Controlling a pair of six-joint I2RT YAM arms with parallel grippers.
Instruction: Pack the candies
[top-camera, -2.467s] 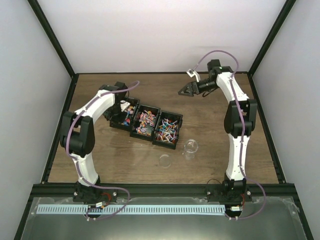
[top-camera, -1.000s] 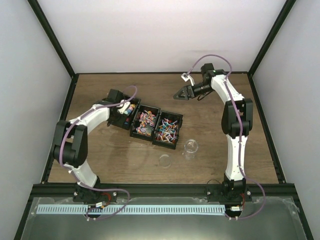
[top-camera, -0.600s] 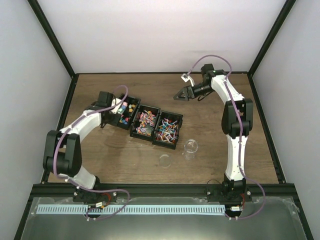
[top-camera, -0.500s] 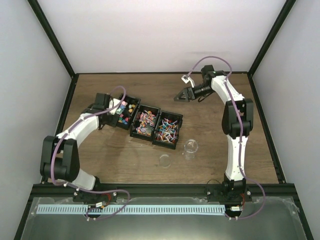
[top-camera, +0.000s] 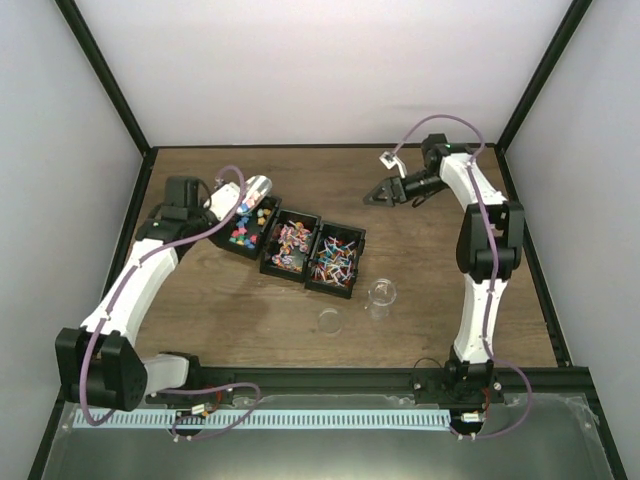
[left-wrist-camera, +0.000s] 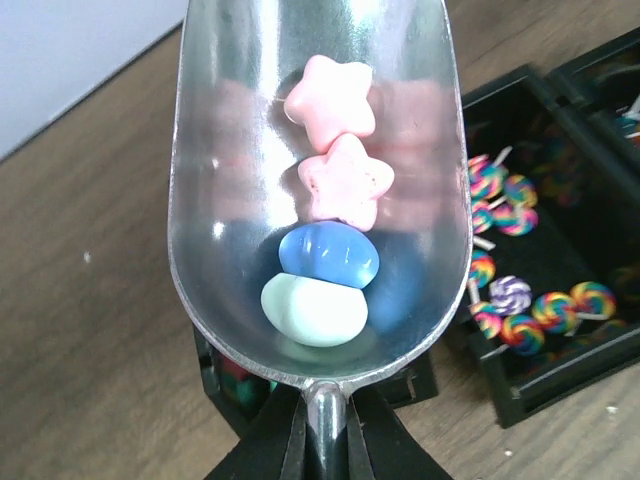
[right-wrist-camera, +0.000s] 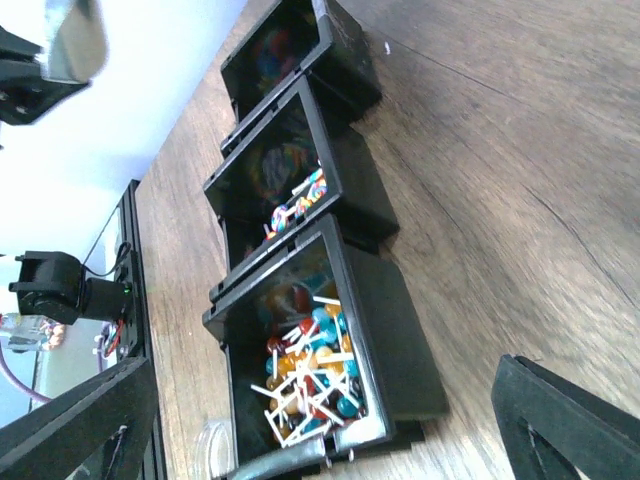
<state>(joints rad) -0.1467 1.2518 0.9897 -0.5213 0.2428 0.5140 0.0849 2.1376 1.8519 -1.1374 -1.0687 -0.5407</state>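
Note:
My left gripper (top-camera: 228, 203) is shut on the handle of a silver scoop (left-wrist-camera: 320, 180), held above the left black bin (top-camera: 244, 228). In the scoop lie candies: two pink stars (left-wrist-camera: 345, 180), a blue piece (left-wrist-camera: 328, 255) and a pale mint piece (left-wrist-camera: 313, 310). More candies fill the row of bins: coloured stars and rounded pieces on the left, swirl lollipops (left-wrist-camera: 520, 300) in the middle bin (top-camera: 291, 243), ball lollipops (right-wrist-camera: 315, 365) in the right bin (top-camera: 335, 260). My right gripper (top-camera: 383, 194) hangs open and holds nothing, above the table behind the bins.
A small clear jar (top-camera: 382, 293) stands in front of the right bin, with its round clear lid (top-camera: 331, 320) lying beside it on the wooden table (top-camera: 450, 270). White walls and a black frame enclose the table on three sides.
My left arm has drawn back to the left and lifted the scoop out of the left bin with candies in it. The right gripper has shifted slightly right, still open.

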